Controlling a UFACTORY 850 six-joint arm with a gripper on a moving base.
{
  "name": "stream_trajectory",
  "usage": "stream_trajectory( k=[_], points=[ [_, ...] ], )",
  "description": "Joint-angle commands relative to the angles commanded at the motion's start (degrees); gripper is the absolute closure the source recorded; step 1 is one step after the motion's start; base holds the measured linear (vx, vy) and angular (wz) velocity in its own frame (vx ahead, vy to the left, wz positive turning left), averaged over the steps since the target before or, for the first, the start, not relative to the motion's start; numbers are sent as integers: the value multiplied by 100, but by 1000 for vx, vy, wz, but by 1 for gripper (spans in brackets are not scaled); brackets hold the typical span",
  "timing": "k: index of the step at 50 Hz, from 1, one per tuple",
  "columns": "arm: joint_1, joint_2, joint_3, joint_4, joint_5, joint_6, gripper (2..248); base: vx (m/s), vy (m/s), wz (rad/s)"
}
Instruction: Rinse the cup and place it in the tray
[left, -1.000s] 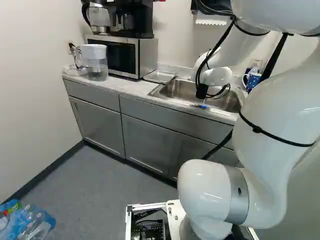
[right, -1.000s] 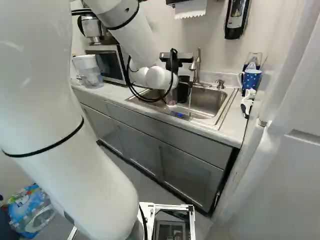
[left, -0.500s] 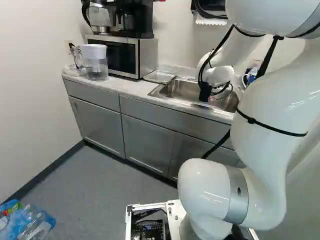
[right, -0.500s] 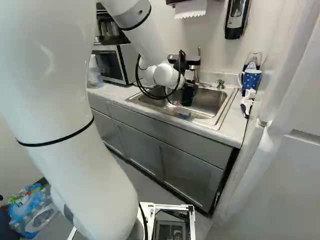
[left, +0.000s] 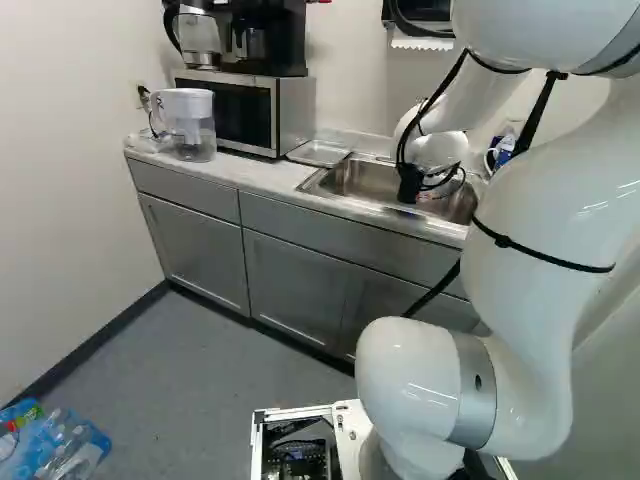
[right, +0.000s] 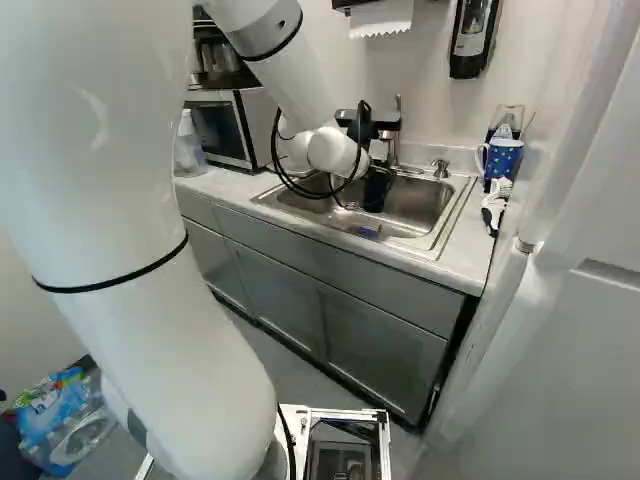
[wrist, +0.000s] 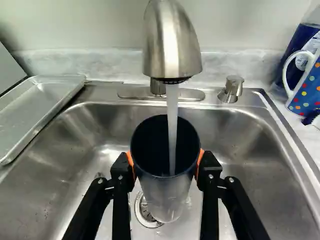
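In the right base view my black gripper (right: 377, 188) hangs over the sink, its fingertips hard to make out. The wrist view shows the gripper (wrist: 166, 167) shut on the cup (wrist: 161, 192), an orange pad against each side. The cup is dark inside with a see-through lower part, its mouth facing up. Water (wrist: 172, 107) runs from the faucet (wrist: 172, 45) into it. Below the cup lie the sink's floor and drain (wrist: 145, 212). The shallow metal tray (wrist: 37, 107) rests beside the sink, and shows as the tray (left: 320, 153) near the microwave.
A polka-dot mug (right: 501, 160) stands on the counter on the sink's other side, near a white-and-black item (right: 493, 207). The microwave (left: 240, 112) and a water pitcher (left: 190, 125) stand further along the counter. Bottles (left: 60, 445) lie on the floor.
Over the last second my arm swung the wrist and gripper toward the faucet side, rightward in the right base view, then stayed nearly still. The base has not moved.
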Motion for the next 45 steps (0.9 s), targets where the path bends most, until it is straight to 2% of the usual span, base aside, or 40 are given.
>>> stream_trajectory(
  k=[45],
  points=[
    [0,0,0,0,0,0,125,0,0,0]
  ],
)
